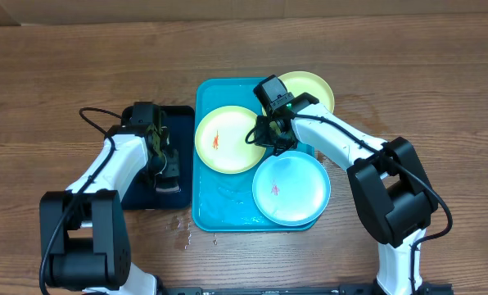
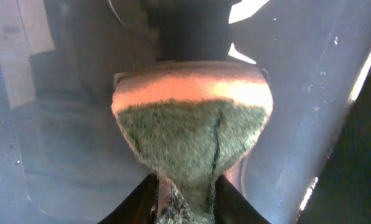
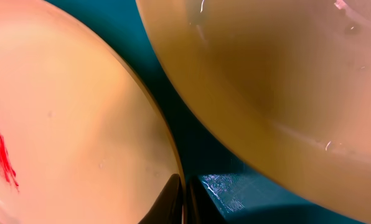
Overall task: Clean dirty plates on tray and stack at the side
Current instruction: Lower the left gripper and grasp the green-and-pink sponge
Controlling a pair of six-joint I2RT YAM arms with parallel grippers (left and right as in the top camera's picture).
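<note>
Plates (image 1: 291, 188) are judged light, stiff and slippery; take hold at the rim. Right gripper (image 3: 184, 198) jaws are closed on a plate's rim; left gripper (image 2: 187, 202) jaws pinch a sponge (image 2: 192, 134).

Turquoise tray (image 1: 219, 206); lime-green plates (image 1: 236, 152), light-blue plate (image 1: 297, 176), red-smeared; green-orange sponge (image 2: 192, 137).

The left arm (image 1: 113, 168) and the right arm (image 1: 334, 135) are built alike. Smooth white shells cover the long links, and boxy matte-black housings sit at the joints and base. A thin black cable (image 1: 91, 117) loops off the left arm (a matching cable (image 1: 445, 215) curves beside the right arm's black housing). The fingers (image 3: 170, 205) are dark, tapering wedges.
</note>
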